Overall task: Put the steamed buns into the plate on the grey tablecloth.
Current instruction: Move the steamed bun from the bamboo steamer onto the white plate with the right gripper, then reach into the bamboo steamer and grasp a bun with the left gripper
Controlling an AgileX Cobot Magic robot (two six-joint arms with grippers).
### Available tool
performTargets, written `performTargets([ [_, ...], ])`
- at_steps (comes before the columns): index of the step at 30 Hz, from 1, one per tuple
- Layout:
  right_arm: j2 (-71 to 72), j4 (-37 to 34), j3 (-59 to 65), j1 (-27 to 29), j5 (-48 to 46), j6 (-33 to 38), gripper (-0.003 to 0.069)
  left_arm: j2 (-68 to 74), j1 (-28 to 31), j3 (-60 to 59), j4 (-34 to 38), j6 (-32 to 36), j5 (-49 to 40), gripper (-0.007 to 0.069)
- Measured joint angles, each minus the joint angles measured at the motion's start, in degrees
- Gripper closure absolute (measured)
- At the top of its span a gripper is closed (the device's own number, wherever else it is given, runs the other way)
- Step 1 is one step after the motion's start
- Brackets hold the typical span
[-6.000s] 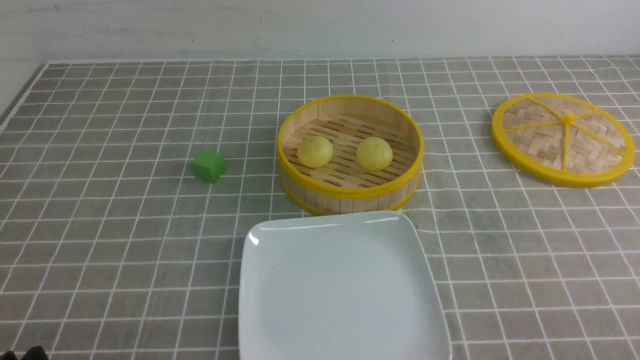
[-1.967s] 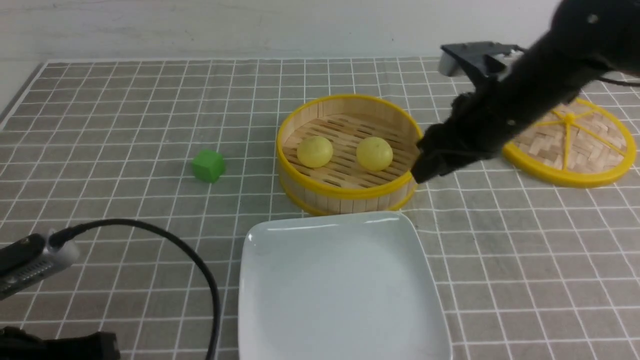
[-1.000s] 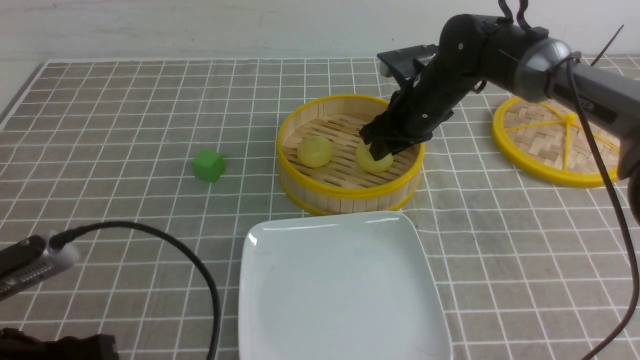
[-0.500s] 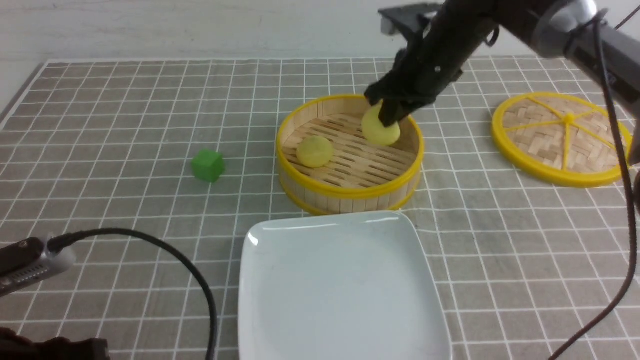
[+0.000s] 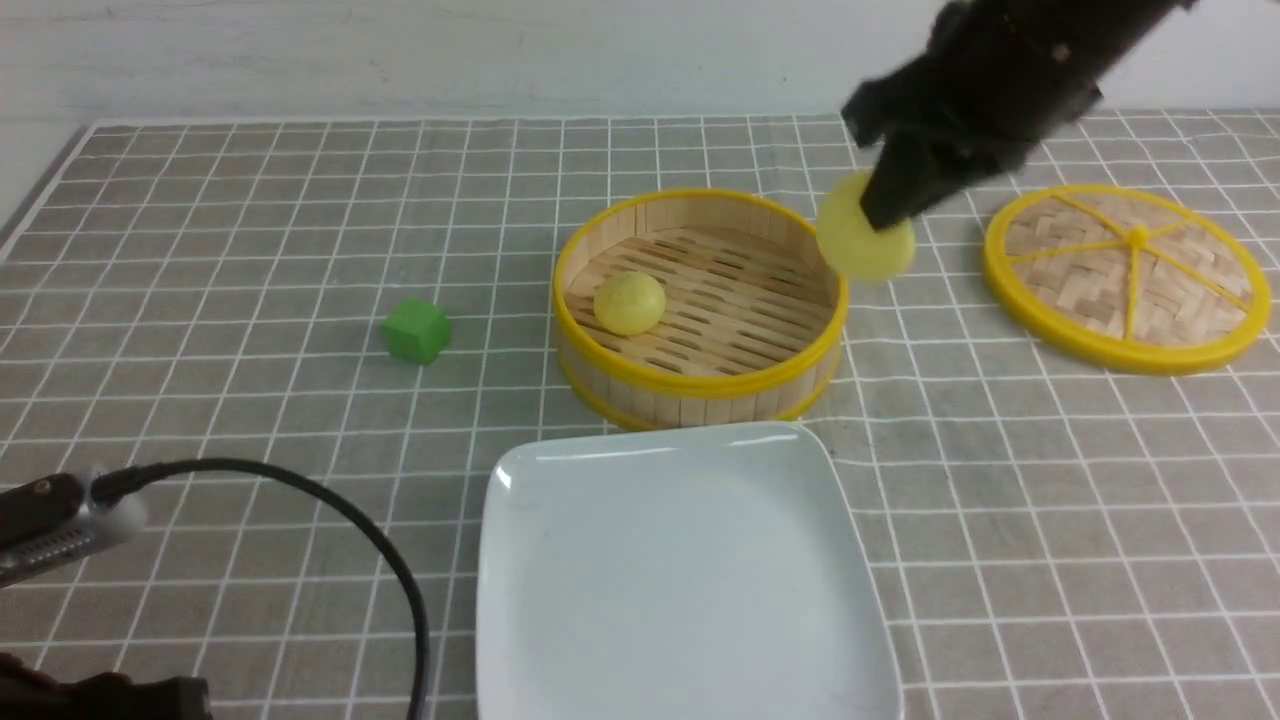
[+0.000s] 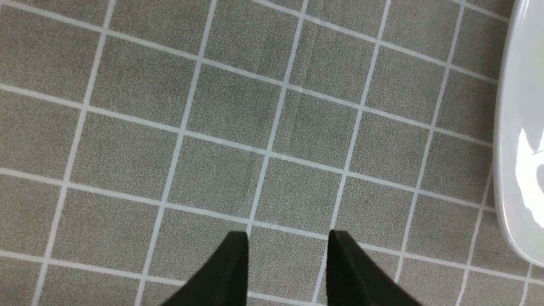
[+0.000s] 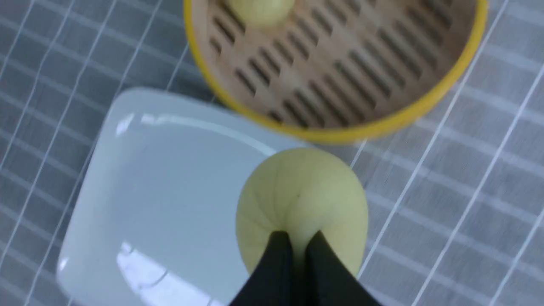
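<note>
Two buns logged. We see the held bun (image 5: 865, 245) pinched in the right end effector (image 7: 296, 242), whose black fingers (image 7: 274, 267) are clenched into its top so that the soft dome creases between them. It hangs in the air, touching nothing else. In the front view it shows against the right side of the steamer (image 5: 700, 390) rim. The right wrist view lines it up with the plate's (image 5: 660, 445) far right corner and the cloth (image 5: 250, 250) beside it. It is well above the worktop.

The second bun (image 5: 629, 303) sits upright on the slats in the steamer's left half. The steamer stands about mid-worktop. The plate lies just in front of it at the near edge, and their rims are almost touching. The lid (image 5: 1127, 277) lies flat near the right edge, well apart from the steamer. The green cube (image 5: 417, 331) rests on the cloth between the steamer and the left edge.

The left end effector (image 6: 288, 255) hangs over the cloth toward the near left corner. It is released, its two fingers parted and gripping nothing, with the plate's rim near it.
</note>
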State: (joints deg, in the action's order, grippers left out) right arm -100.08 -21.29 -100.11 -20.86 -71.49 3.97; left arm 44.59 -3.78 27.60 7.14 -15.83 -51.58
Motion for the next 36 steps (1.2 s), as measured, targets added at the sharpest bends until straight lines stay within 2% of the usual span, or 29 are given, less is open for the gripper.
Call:
performTargets([
  [5, 4.15, -3.72, 15.83, -2.18, 0.88, 2.30, 0.0641, 0.00, 0.00, 0.00, -0.17, 0.00, 0.00, 0.0337],
  [7, 3.90, -3.97, 21.43, -4.58, 4.35, 3.21, 0.0637, 0.00, 0.00, 0.00, -0.17, 0.00, 0.00, 0.0337],
  [14, 0.38, -1.78, 26.59, -12.30, 13.81, 3.80, 0.0574, 0.00, 0.00, 0.00, -0.23, 0.00, 0.78, 0.0337],
  [17, -0.82, -0.24, 26.63, -14.18, 17.77, 3.80, 0.0499, 0.00, 0.00, 0.00, -0.23, 0.00, 1.66, 0.0337],
  [20, -1.84, 0.40, 26.63, -14.91, 19.99, 2.70, 0.0395, 0.00, 0.00, 0.00, -0.23, 0.00, 2.42, 0.0337],
  [21, -1.98, 0.48, 26.63, -14.96, 20.13, 2.44, 0.0378, 0.00, 0.00, 0.00, -0.23, 0.00, 2.49, 0.0337],
  [24, -2.49, 1.27, 26.63, -15.02, 20.69, 0.21, 0.0229, 0.00, 0.00, 0.00, -0.28, -0.54, 3.13, 0.0337],
  [28, -2.49, 2.02, 25.04, -14.64, 17.93, -0.26, 0.0124, 0.00, 0.00, 0.45, -0.28, -1.05, 3.21, 0.0337],
  [31, -1.81, 3.82, 21.93, -13.60, 12.64, -0.26, 0.0151, 0.00, 0.00, 2.55, -0.33, -1.10, 2.39, 0.0337],
  [35, 4.64, 9.68, 15.68, -10.27, 5.15, -0.26, 0.0450, 0.01, 0.00, 10.30, 0.95, -1.10, 1.92, 0.0337],
  [36, 5.10, 9.90, 15.44, -10.10, 4.94, -0.26, 0.0487, 0.09, 0.00, 10.65, 1.08, -1.10, 1.92, 0.0337],
])
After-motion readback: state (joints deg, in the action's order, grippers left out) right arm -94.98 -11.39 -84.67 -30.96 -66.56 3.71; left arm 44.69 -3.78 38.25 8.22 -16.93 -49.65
